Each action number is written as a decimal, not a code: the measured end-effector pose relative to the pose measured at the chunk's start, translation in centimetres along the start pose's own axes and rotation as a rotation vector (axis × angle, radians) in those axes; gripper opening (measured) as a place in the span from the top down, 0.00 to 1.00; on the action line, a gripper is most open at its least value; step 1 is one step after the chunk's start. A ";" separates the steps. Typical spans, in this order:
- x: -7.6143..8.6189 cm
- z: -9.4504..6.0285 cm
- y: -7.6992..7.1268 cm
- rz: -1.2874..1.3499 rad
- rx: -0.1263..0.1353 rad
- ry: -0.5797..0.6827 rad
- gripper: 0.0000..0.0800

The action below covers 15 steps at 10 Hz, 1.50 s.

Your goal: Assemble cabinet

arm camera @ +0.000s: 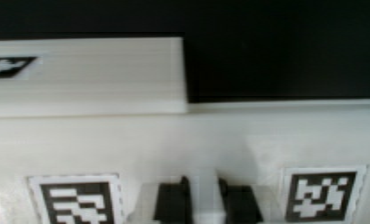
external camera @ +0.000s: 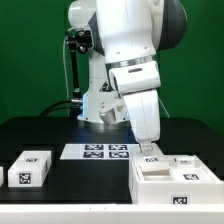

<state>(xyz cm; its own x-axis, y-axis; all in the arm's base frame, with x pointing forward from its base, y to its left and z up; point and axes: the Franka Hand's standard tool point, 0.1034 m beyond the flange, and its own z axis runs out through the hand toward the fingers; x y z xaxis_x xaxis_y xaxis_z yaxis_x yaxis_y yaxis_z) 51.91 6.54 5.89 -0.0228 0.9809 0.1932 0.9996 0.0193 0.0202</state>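
Exterior view: hanging low with the tool (external camera: 150,150) at the arm-side rim of the large white boxy plastic cabinet (external camera: 172,182), which lies directly beneath and just in front of the tool on the black bench (external camera: 40,140). Just beside the tool, toward the exterior view's left, the thin flat white marker board (external camera: 97,151); well beyond that, a loose white tagged block (external camera: 30,168), apart from the cabinet. Close to the tool on the other side, a small white tagged piece (external camera: 186,160); touching the cabinet or only lying just behind it, cannot tell. Wrist view: looking down past two dark fingers (arm camera: 175,200) set close together, with a thin white strip (arm camera: 203,192) between them; clamped on that strip. On either side of the tool, black-and-white square tags (arm camera: 75,203) on the held piece's white face; past the tool, a flat white panel (arm camera: 84,75) against the dark bench. Judged as the step of fitting a held white piece into the cabinet body; assembly looking early, given the block lying unattached. Next move likely calling for a gentle release of the held piece without tilting the body or knocking the small piece alongside.
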 end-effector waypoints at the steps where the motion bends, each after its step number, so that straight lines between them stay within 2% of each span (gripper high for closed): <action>1: 0.0 0.0 0.0 0.013 0.000 0.000 0.92; 5: 0.0 0.0 0.0 0.014 0.000 0.001 0.92; 7: 0.3 -0.1 2.1 0.031 0.000 0.013 0.92; 9: 0.2 0.0 4.5 0.034 -0.011 0.026 0.92; 10: 0.2 0.0 5.1 0.035 -0.019 0.030 0.92; 15: 0.1 0.0 5.2 0.043 -0.017 0.030 0.92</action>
<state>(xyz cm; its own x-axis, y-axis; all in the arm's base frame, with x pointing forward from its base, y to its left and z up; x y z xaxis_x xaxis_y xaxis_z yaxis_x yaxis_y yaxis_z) 57.06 6.74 6.05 0.0191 0.9745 0.2235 0.9993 -0.0261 0.0283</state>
